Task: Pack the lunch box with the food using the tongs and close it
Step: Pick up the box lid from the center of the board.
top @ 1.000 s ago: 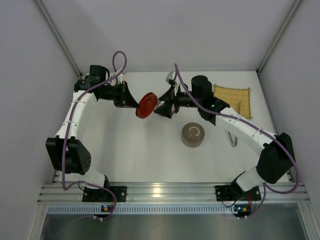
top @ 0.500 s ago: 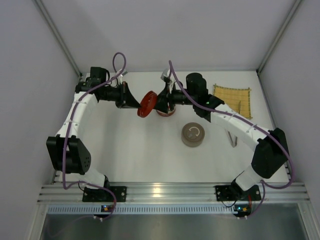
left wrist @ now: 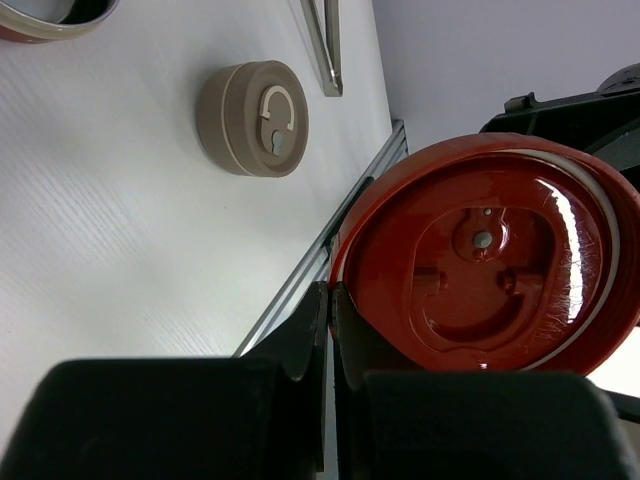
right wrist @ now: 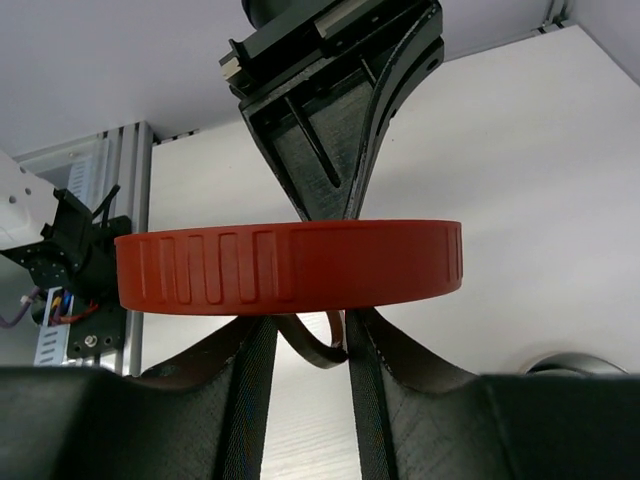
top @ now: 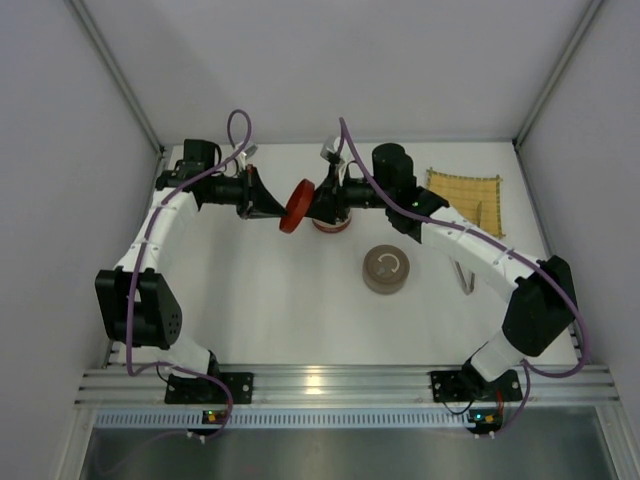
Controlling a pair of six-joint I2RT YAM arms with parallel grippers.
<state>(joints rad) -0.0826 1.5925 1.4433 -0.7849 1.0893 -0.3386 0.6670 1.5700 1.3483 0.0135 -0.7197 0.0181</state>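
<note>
the red lid (top: 295, 206) stands on edge above the far middle of the table (top: 260, 300), its rim pinched tight in the left gripper (top: 275, 205). the left wrist view shows its hollow underside. the right wrist view shows its ribbed rim and a dark loop (right wrist: 315, 345) between the fingers of the right gripper (top: 322, 205), just right of the lid; i cannot tell whether they pinch it. the tongs (top: 465, 275) lie well right.

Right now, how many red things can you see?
2. A red lid is held up by the left end effector. A red lunch box sits on the table, partly hidden under the right end effector. Others may be hidden.
</note>
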